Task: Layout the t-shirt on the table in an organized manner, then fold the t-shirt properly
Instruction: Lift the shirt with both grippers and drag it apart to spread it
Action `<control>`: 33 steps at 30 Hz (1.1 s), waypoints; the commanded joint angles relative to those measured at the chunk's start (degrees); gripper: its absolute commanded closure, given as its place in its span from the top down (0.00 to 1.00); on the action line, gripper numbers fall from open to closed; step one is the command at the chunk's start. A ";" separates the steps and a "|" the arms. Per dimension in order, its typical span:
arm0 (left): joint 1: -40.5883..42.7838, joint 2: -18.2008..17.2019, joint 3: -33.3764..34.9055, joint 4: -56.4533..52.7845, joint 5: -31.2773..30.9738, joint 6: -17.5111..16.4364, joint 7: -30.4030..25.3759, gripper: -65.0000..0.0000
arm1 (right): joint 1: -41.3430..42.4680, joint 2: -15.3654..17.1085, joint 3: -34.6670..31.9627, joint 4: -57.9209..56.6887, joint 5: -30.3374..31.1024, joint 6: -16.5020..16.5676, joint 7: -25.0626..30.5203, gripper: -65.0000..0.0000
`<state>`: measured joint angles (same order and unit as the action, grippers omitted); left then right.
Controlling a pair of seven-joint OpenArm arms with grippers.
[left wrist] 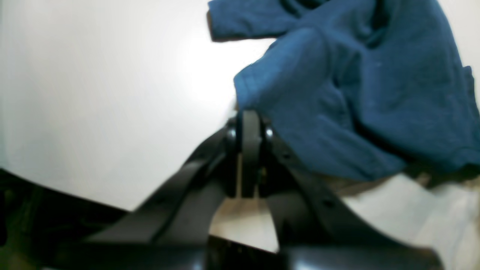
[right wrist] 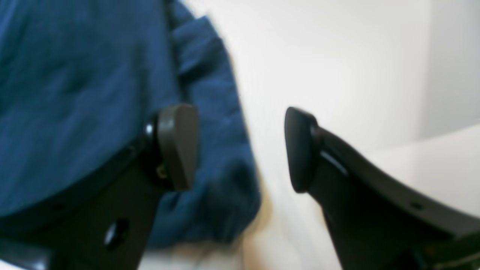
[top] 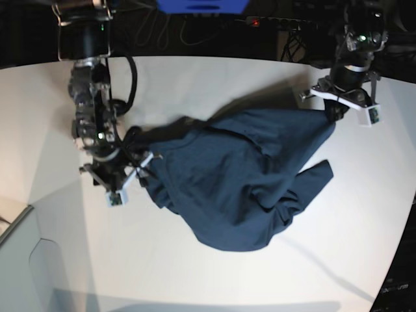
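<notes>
The dark navy t-shirt point(top: 240, 188) lies rumpled across the middle of the white table point(top: 195, 84), one sleeve sticking out to the right. My left gripper point(top: 328, 116) is shut on the shirt's upper right corner, and the cloth stretches up to it. In the left wrist view the closed fingertips point(left wrist: 250, 120) meet the edge of the t-shirt point(left wrist: 375, 93). My right gripper point(top: 136, 166) sits at the shirt's left edge. In the right wrist view this gripper point(right wrist: 240, 150) is open, one finger point(right wrist: 178, 146) over the t-shirt point(right wrist: 75, 93) and the other over bare table point(right wrist: 337, 56).
The table's curved far edge borders a dark area with cables and a blue box point(top: 201, 5). A pale grey panel point(top: 32, 273) stands at the lower left corner. The dark floor beyond the table's edge point(left wrist: 37, 210) shows in the left wrist view.
</notes>
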<state>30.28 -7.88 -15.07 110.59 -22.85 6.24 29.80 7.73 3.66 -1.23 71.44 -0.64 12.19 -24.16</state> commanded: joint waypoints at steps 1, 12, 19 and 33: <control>0.00 -0.16 -0.27 0.93 -0.05 -0.04 -1.27 0.00 | 3.31 0.08 0.05 -1.59 0.34 0.17 1.53 0.56; 0.00 0.01 -0.01 0.84 -0.05 0.05 -1.27 0.00 | 11.92 -0.01 0.05 -19.00 0.34 5.27 3.46 0.56; -0.44 0.01 -0.01 1.02 -0.05 0.05 -1.27 0.00 | 11.92 -0.72 -1.71 -25.24 0.34 5.27 7.42 0.54; -13.80 -0.60 0.08 1.55 -0.05 0.05 -1.27 0.00 | 12.01 3.86 -4.26 -7.75 0.42 5.27 7.15 0.00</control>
<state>17.15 -7.99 -14.83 110.85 -23.00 6.26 30.22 17.32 7.09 -5.74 62.50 -0.99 17.17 -19.38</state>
